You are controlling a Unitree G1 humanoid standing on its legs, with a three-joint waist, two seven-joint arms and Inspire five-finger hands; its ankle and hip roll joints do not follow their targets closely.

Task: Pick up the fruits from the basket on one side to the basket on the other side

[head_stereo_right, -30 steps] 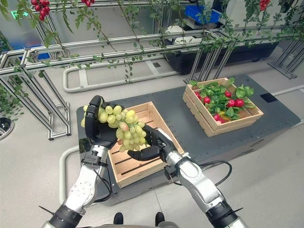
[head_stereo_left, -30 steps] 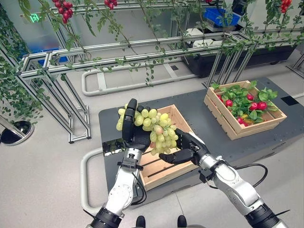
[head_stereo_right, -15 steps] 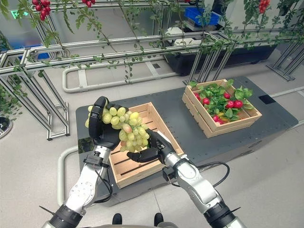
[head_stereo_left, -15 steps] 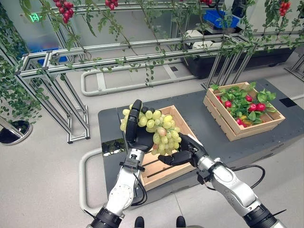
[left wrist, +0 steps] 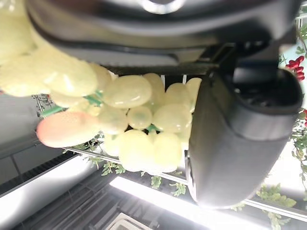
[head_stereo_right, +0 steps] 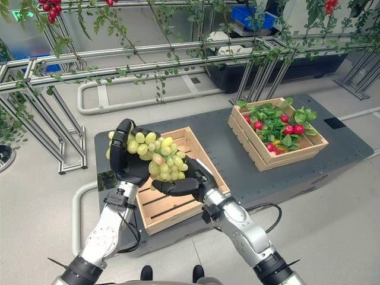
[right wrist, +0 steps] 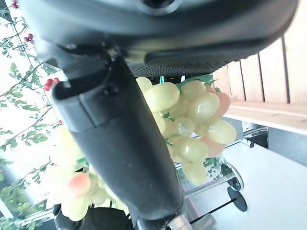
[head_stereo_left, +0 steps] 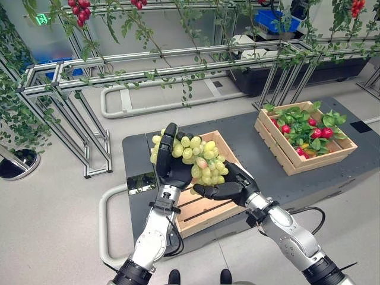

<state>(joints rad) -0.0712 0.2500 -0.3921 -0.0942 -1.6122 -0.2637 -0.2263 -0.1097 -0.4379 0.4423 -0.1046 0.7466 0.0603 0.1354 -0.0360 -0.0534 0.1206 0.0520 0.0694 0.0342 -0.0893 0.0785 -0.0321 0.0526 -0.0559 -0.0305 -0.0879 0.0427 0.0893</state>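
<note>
**A:** Holding the grapes, is it? Which robot hand has them?

**B:** The left one. The bunch of green grapes (head_stereo_left: 191, 159) sits between the two, lifted above the near-left crate (head_stereo_left: 228, 155) on the dark worktop (head_stereo_left: 261, 160). The left robot hand (head_stereo_left: 168, 161) stands upright on the bunch's left side, its fingers curled over the top of the fruit and the palm pressed against it. The right robot hand (head_stereo_left: 228, 185) is just below and to the right, palm turned up, its fingers still open around the lower grapes.

**A:** So the grapes touch both?

**B:** Yes. The left wrist view shows grapes (left wrist: 139, 120) packed right up against that hand's palm, with the thumb (left wrist: 240, 139) beside them. The right wrist view shows grapes (right wrist: 192, 124) pressed close behind its own thumb (right wrist: 124, 139), and wooden slats of the crate (right wrist: 268, 81) beyond.

**A:** Is the fruit inside the crate?

**B:** No, it hangs over the crate's left half, clear of the slatted floor as far as I can tell.

**A:** And the other crate?

**B:** The far-right crate (head_stereo_left: 279, 142) stands well apart on the same worktop, holding green leaves and small red fruits (head_stereo_left: 320, 132).
</note>
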